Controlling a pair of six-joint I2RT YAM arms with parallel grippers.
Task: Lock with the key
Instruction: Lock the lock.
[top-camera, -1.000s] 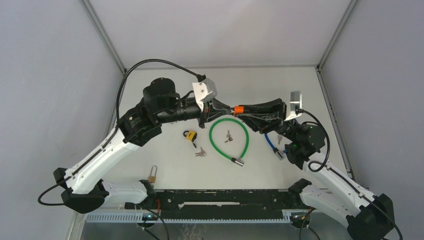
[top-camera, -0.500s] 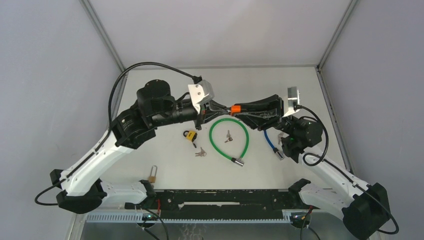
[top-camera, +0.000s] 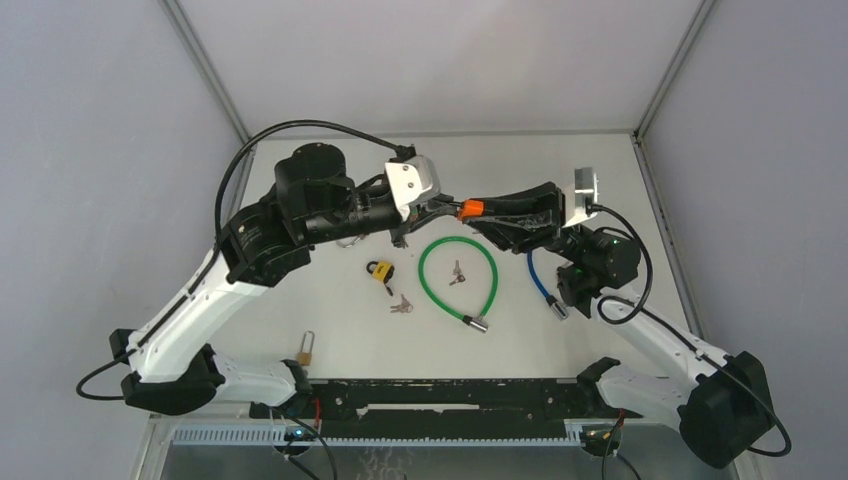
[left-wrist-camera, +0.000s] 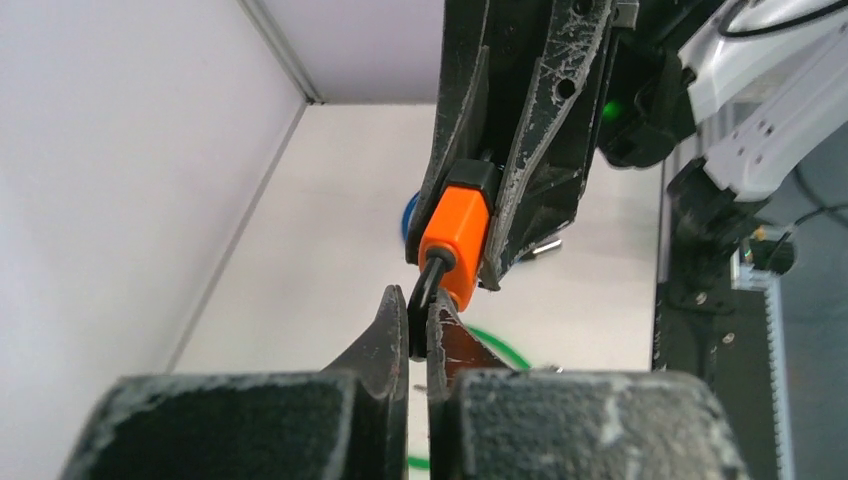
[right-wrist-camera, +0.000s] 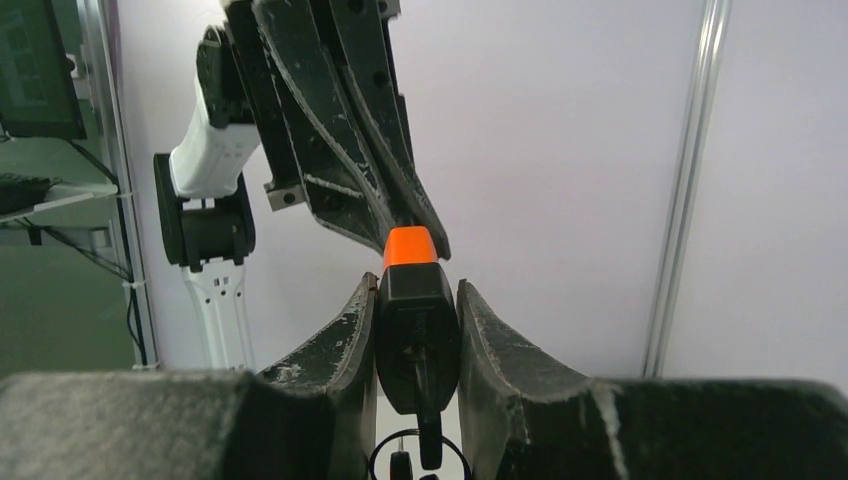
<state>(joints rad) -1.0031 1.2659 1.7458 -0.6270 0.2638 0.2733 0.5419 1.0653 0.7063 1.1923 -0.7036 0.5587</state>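
Both arms meet in the air above the far half of the table (top-camera: 330, 330). The right gripper (right-wrist-camera: 415, 288) has its jaws clamped tight on the black body of the lock (right-wrist-camera: 415, 320), with the orange end poking out past the fingertips. Left wrist view: the left gripper (left-wrist-camera: 417, 310) has its jaws nearly touching, pinching a thin black stem (left-wrist-camera: 428, 280) that comes out of the lock's orange end. I cannot tell whether that stem is the key or the shackle. From the top camera the lock shows only as an orange speck between the two sets of fingers, held well clear of the tabletop. Right wrist view: a small ring (right-wrist-camera: 415, 462) hangs under the black body, cut off by the bottom edge, and what hangs on it is too dark to read. On the table, a green cable (top-camera: 423, 280) lies in an open loop with a small pair of keys (top-camera: 457, 272) inside it. Just left of the loop sits a yellow and black padlock (top-camera: 380, 270), with another bunch of keys (top-camera: 401, 305) near it. A brass padlock (top-camera: 305, 348) lies apart by the near edge. A blue cable (top-camera: 538, 280) is partly hidden under the right arm, so I cannot make out its full shape.
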